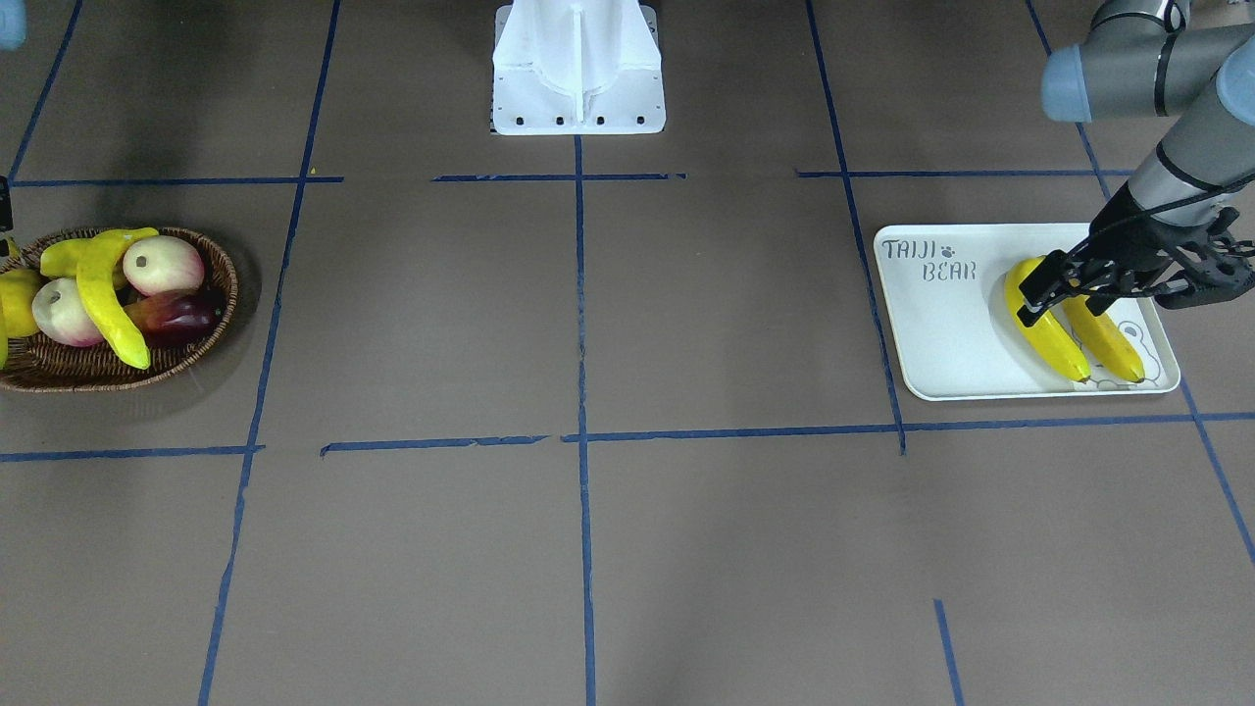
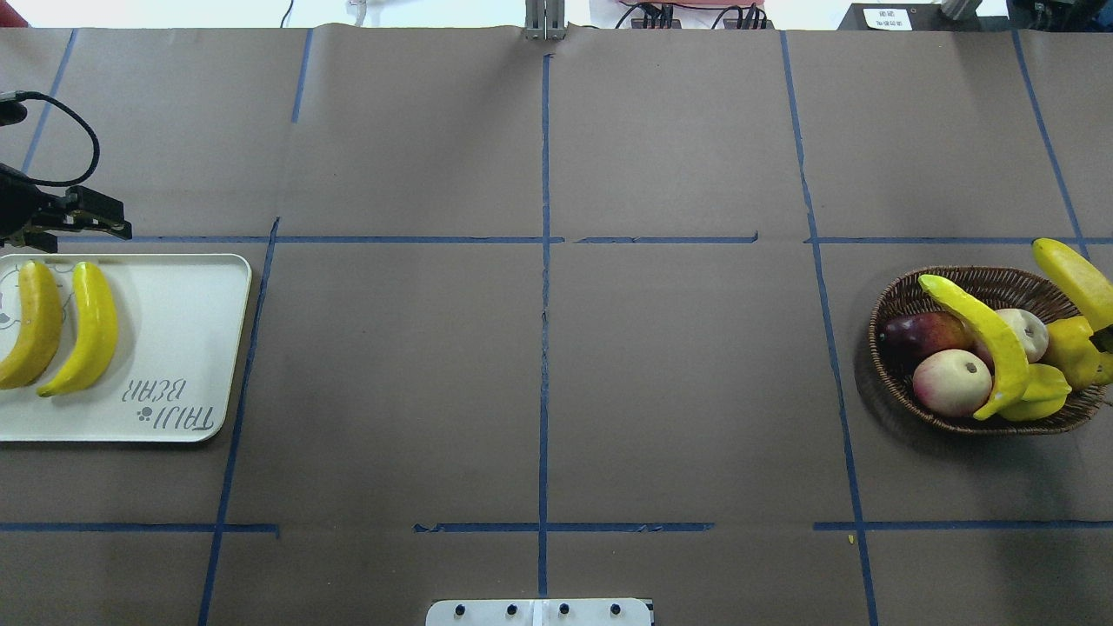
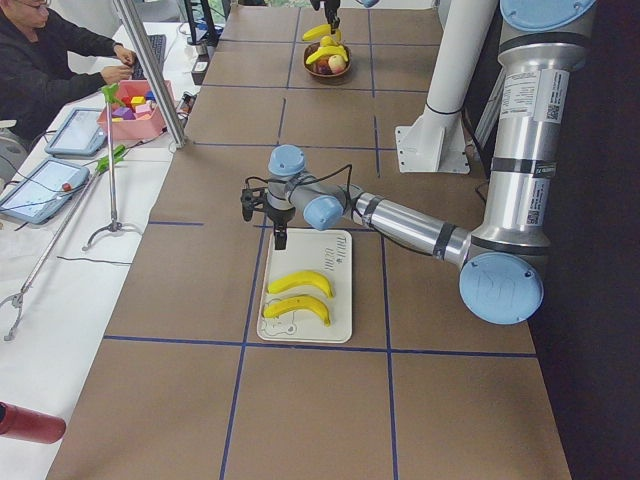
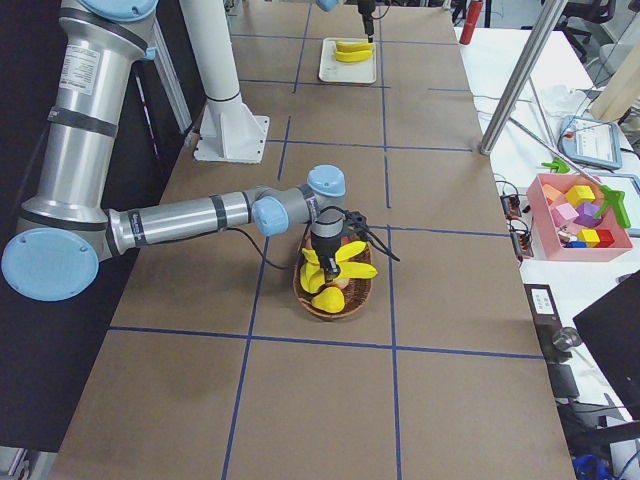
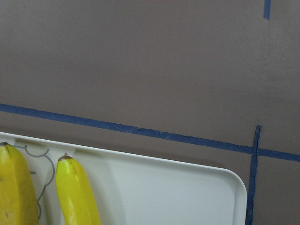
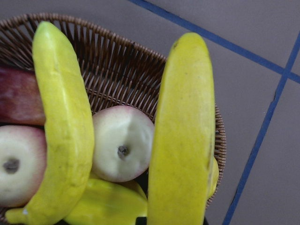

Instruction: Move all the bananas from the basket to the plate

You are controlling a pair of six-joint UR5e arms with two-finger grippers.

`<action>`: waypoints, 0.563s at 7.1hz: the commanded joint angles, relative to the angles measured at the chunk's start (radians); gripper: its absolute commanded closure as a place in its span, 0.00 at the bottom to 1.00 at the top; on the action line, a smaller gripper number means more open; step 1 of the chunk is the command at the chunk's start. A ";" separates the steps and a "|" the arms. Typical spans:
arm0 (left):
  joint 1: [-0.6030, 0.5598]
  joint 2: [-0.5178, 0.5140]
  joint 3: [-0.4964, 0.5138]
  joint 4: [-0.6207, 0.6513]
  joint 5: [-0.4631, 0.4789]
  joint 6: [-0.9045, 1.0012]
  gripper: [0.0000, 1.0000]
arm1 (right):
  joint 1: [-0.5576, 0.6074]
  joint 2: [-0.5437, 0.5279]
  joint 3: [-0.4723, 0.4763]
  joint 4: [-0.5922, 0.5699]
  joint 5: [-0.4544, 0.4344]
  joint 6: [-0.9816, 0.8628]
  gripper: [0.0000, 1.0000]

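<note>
Two bananas (image 1: 1044, 333) (image 1: 1103, 338) lie side by side on the white plate (image 1: 941, 324), also seen from above as banana (image 2: 87, 330) and banana (image 2: 26, 326). My left gripper (image 1: 1037, 294) hovers open just above their far ends and holds nothing. At the wicker basket (image 2: 904, 296), my right gripper (image 4: 333, 248) is shut on a banana (image 6: 183, 140), which is raised over the basket's rim (image 2: 1078, 278). Another banana (image 2: 983, 335) lies across the fruit in the basket.
The basket also holds two pale apples (image 2: 952, 382), a dark red fruit (image 2: 922, 335) and other yellow fruit (image 2: 1039, 391). The robot's white base (image 1: 578, 69) stands mid-table at the robot's edge. A person (image 3: 50, 60) sits at a side table beyond the far edge.
</note>
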 commanded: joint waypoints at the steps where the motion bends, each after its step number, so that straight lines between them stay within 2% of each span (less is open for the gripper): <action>1: 0.000 -0.005 -0.005 0.000 -0.001 -0.003 0.01 | 0.088 0.029 0.064 -0.004 0.168 0.016 1.00; 2: 0.000 -0.007 -0.008 0.000 -0.004 -0.007 0.01 | 0.089 0.124 0.065 -0.077 0.229 0.056 1.00; 3: 0.002 -0.020 -0.013 -0.005 -0.004 -0.073 0.01 | 0.087 0.240 0.056 -0.117 0.346 0.214 1.00; 4: 0.002 -0.031 -0.020 -0.009 -0.006 -0.126 0.01 | 0.049 0.334 0.047 -0.103 0.393 0.441 0.99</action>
